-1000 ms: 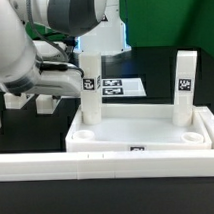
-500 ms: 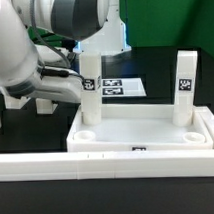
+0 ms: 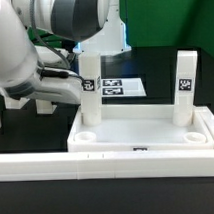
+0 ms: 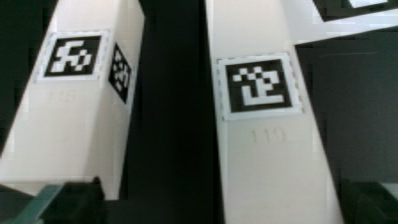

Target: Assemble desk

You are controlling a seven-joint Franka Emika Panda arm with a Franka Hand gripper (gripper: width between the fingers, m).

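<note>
Top (image 3: 141, 127) sits on the bench at 6 o'clock in the exterior view, its long axis running 9 to 3, rim up. A first leg (image 3: 90, 96) stands in its 10 o'clock corner and a second leg (image 3: 184, 87) in its 2 o'clock corner, both upright with long axes pointing to 12. The rail (image 3: 107, 163) lies just in front of the top, and the marker board (image 3: 134, 86) lies behind it. The arm (image 3: 33, 48) fills 10 o'clock.

In the wrist view, a two-tag leg (image 4: 89, 120) and a one-tag leg (image 4: 267, 130) run parallel and lengthwise with a dark gap between them. The hand (image 4: 214, 203) is released, its fingertips (image 4: 57, 205) spread wide, grasping nothing.
</note>
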